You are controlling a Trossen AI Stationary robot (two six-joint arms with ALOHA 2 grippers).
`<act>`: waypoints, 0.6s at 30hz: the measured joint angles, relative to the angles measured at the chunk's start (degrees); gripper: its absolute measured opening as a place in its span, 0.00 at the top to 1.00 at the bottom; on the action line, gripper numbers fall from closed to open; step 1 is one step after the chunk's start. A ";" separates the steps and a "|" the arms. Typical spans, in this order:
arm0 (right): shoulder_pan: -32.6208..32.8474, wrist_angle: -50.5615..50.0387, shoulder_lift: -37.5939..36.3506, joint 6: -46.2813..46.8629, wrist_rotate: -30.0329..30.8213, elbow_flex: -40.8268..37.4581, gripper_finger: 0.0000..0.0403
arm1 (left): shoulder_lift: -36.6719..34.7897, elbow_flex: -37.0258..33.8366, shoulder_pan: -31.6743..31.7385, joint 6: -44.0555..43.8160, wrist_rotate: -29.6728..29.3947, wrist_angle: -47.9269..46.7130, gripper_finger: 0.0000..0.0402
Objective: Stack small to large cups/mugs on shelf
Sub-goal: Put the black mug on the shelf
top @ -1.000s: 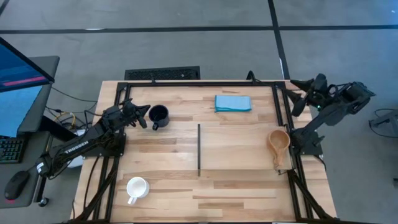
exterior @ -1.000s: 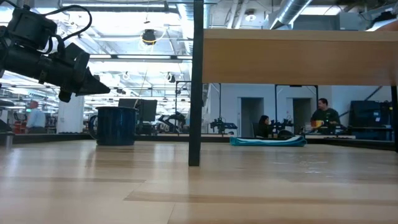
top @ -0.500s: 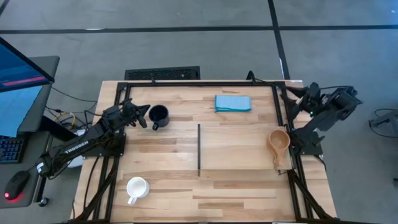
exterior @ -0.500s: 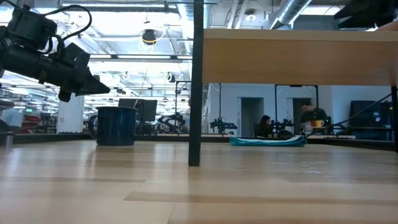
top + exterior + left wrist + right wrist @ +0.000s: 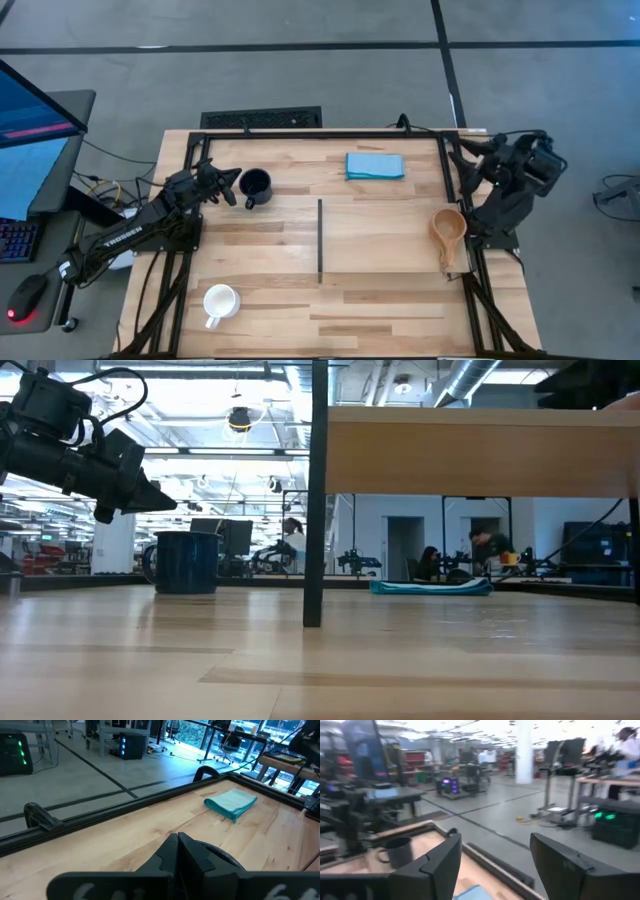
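The glossy black mug stands upright on the table's far left. My left gripper is shut, hanging just left of the mug's rim and slightly above it, without touching. The white mug stands near the table's near left edge. The tan wooden cup sits at the right end of the pale-wood shelf, its pointed handle toward the near edge. My right gripper is open, held high over the table's far right corner.
A folded blue cloth lies at the table's far edge, right of the middle. The shelf's black strip shows in the low view as a dark post. A black frame rail edges the table. People move in the room behind.
My right arm has drawn in from beyond the table's right edge toward the far right corner, and its gripper has stayed open. The left arm and all three cups have kept still.
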 joint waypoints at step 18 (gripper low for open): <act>-6.80 7.85 -8.13 -16.00 -0.65 0.28 0.37 | -0.02 0.00 -0.02 -1.81 -0.12 0.02 1.00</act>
